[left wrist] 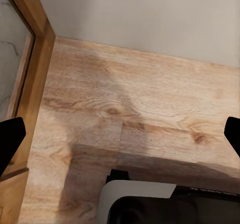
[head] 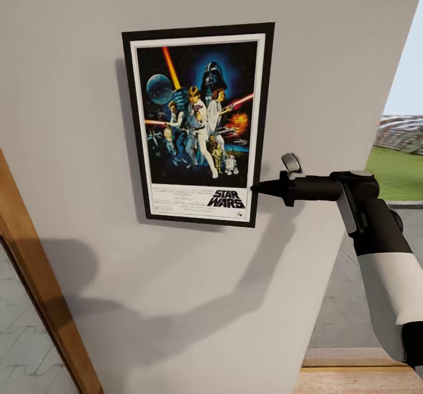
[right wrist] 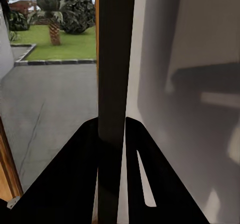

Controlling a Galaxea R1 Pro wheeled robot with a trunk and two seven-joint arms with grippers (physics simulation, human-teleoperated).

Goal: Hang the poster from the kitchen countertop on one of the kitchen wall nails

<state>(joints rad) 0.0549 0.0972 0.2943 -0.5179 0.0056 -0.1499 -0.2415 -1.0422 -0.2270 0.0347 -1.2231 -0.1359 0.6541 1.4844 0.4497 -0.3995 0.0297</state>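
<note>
In front of wall (head: 329, 41), one poster (head: 198, 123), right jaws (head: 256, 188) gripping edge

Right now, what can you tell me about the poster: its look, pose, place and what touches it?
The poster is a portrait print in a thin black frame with a white border: colourful figures and light sabres on dark blue, "STAR WARS" lettered at the bottom. It is held in front of the pale grey wall, tilted slightly off square, and casts a shadow on the wall. The right gripper pinches its right edge near the lower corner; in the right wrist view the dark frame edge runs between the two fingers. No nail can be seen.
</note>
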